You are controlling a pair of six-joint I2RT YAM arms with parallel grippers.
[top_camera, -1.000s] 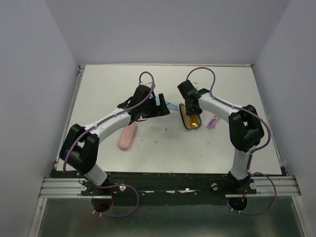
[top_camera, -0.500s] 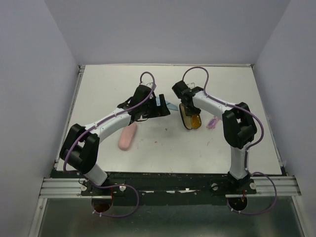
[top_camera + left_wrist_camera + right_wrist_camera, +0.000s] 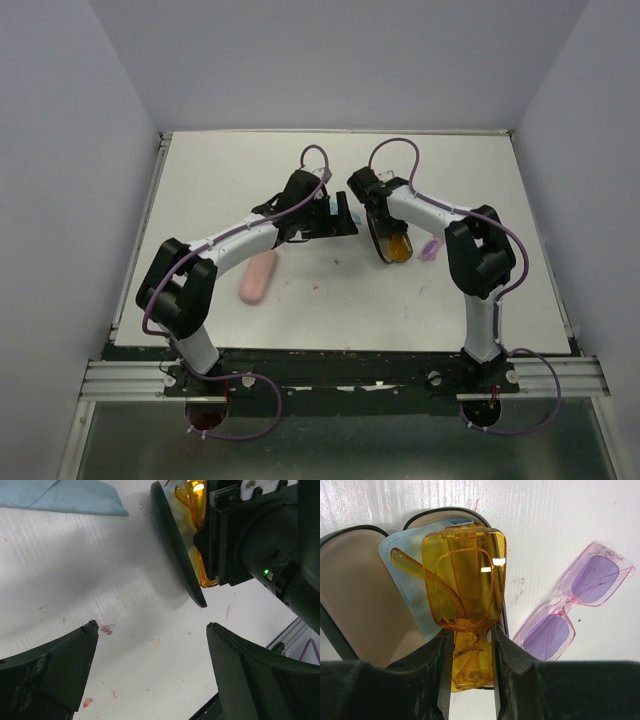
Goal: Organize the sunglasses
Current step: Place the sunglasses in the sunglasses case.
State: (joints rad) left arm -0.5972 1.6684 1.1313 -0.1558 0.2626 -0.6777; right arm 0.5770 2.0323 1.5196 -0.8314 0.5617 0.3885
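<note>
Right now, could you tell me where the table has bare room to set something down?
Bare: the far strip of the table, and the near patch between the pink case and the right arm. Crowded: the middle, with black case, orange glasses and purple glasses close together.

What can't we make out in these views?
Right wrist view: the right claw covers the near end of the folded translucent orange sunglasses; seated in the open black oblong case or lifted, unclear.
Left wrist view: top edge cuts off the light blue cloth.
Top view: translucent pink sunglasses with purple lenses too small for detail.
</note>
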